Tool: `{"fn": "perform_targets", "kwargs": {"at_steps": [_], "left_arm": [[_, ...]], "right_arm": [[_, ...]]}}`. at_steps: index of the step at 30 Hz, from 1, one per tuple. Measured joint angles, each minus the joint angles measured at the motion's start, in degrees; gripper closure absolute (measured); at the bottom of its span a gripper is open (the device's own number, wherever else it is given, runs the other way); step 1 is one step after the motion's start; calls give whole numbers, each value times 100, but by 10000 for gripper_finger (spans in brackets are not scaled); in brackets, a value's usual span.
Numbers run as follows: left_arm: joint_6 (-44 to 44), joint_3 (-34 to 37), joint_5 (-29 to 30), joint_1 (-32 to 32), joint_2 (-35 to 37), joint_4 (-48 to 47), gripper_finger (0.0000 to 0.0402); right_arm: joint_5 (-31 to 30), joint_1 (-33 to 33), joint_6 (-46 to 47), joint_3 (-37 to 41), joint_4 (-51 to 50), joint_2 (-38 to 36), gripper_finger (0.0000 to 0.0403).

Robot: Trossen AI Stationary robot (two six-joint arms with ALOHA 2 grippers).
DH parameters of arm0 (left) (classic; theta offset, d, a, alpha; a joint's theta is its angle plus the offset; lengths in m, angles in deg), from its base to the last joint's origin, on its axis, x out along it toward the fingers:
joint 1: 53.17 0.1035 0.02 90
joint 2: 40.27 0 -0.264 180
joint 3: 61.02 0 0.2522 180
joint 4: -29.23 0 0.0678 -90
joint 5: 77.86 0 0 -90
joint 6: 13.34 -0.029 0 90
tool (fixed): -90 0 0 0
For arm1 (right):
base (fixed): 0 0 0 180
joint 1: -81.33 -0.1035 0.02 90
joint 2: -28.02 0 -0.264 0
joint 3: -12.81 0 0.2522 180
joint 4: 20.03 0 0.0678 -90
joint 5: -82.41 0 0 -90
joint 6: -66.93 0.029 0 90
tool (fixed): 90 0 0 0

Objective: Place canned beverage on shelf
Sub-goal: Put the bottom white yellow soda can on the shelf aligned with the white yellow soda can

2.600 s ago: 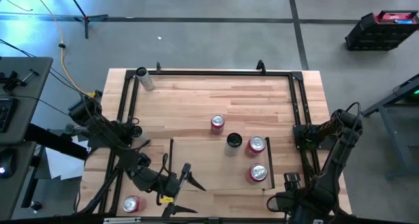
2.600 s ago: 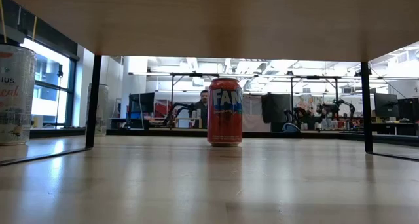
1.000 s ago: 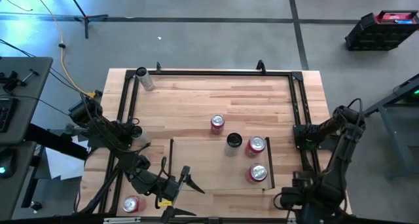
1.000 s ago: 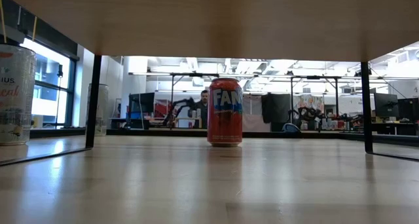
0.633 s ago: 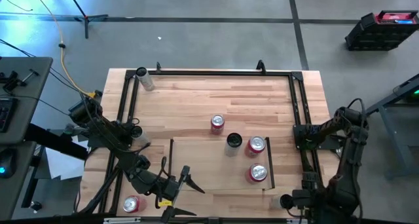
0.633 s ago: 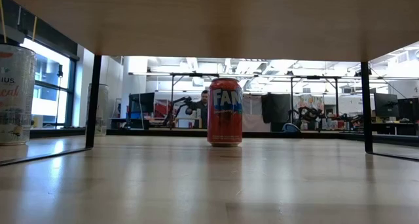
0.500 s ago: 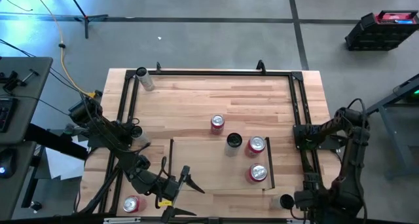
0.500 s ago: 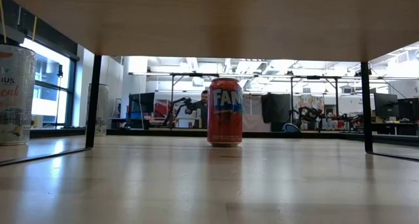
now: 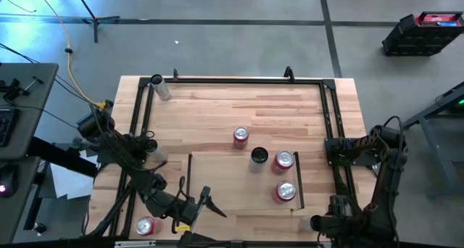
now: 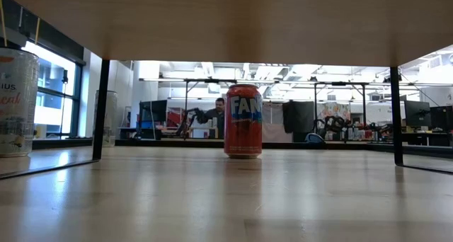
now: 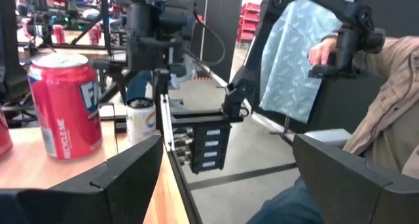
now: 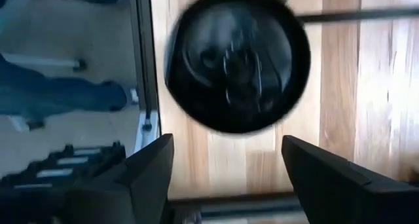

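Observation:
The pale-wood shelf [image 9: 225, 183] stands on the tabletop with a black-topped can [image 9: 259, 156] and two red cans [image 9: 284, 159] [image 9: 286, 192] upright on it. A red can [image 9: 241, 136] stands on the table beyond it; it also shows in the low view [image 10: 243, 122]. Another black-topped can [image 9: 316, 223] stands at the near right corner. My right gripper [image 12: 226, 168] hangs open above this can [image 12: 237, 60], touching nothing. My left gripper [image 9: 199, 199] is open and empty over the shelf's near left corner. A red can [image 9: 146, 225] stands to its left.
A silver can [image 9: 161, 88] stands at the far left corner by the black tube frame [image 9: 232, 80]. In the left wrist view a red can [image 11: 65, 106] and a pale can [image 11: 141, 119] stand ahead, and a person [image 11: 386, 99] sits beyond the table's right edge.
My right arm has drawn back toward the table's near right corner, and the black-topped can there has come into view beside it. My left gripper has stayed open over the shelf's near left corner. The cans on the shelf have kept still.

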Motion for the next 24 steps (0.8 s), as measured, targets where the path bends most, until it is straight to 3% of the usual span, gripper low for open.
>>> {"fn": "perform_targets", "kwargs": {"at_steps": [12, 24], "left_arm": [[4, -1, -16, -91, -30, 59, 69], [53, -7, -203, -70, -425, 590, 69]], "right_arm": [[-440, 0, 13, 0, 400, 10, 171], [-949, 0, -20, -2, 544, 138, 172]]}}
